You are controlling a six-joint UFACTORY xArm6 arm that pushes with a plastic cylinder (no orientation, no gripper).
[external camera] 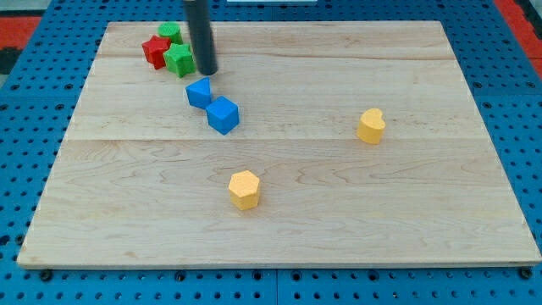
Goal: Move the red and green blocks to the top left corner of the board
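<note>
Counter: a pale wooden board (279, 212) lying on a blue perforated base (25, 169).
Task blocks: a red block (156, 51), star-like in outline, and two green blocks, one (170, 33) toward the counter's top edge and one (179, 60) below it, sit bunched and touching near the top left corner; a red cylinder is mostly hidden behind the rod.
My tip: the rod's lower end (207, 73) stands just beside the lower green block, on its right flank, and just above the upper blue block.
Pincer: none is fitted; the arm ends in a plain rod, so there is nothing to open or close and nothing is held.
Other blocks: two blue blocks (199, 91) (223, 115) lie close together, diagonally below the tip; a yellow hexagonal block (244, 189) sits toward the bottom edge; a yellow rounded block (371, 125) sits toward the right edge.
Step in hand: judged not to be the closing push yet, since the red cylinder is still to be brought in.
Next move: probably bringing the red cylinder down beside the lower green block, keeping the blue blocks untouched.
</note>
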